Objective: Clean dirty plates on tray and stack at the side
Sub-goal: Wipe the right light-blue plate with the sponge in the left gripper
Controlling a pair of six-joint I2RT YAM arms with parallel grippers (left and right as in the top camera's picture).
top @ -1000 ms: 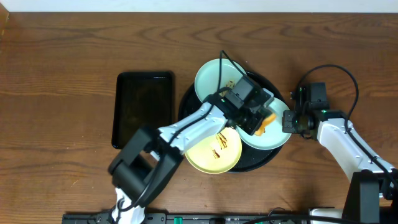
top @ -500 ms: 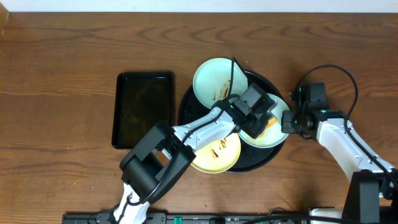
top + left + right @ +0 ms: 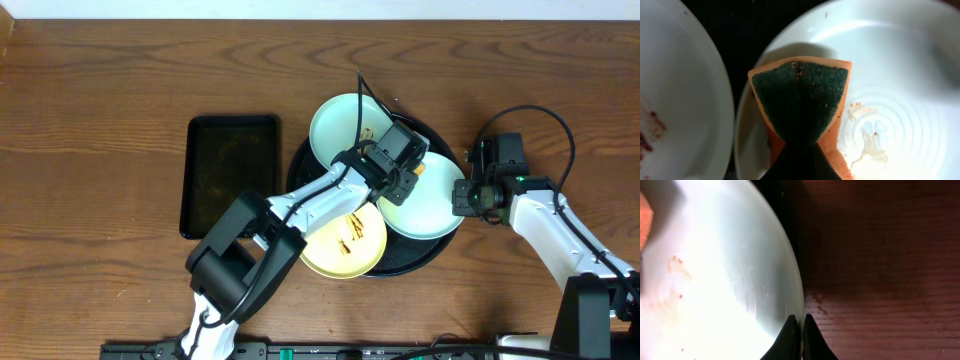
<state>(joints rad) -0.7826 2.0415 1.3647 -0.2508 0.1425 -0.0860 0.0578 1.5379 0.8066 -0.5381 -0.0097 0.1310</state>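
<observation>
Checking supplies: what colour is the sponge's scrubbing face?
Dark green, on the orange sponge; left wrist view shows it best.

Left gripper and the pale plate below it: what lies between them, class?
A green-faced orange sponge, pinched in the shut left gripper, sits over the plate; the left wrist view shows it.

Overhead even, sharp. Plate (image 3: 715,280) left of right tool (image 3: 800,322) blown out, counter (image 3: 880,255) on its right dim. Left tool (image 3: 800,152) a blurred silhouette, sponge (image 3: 800,95) crisp.
</observation>
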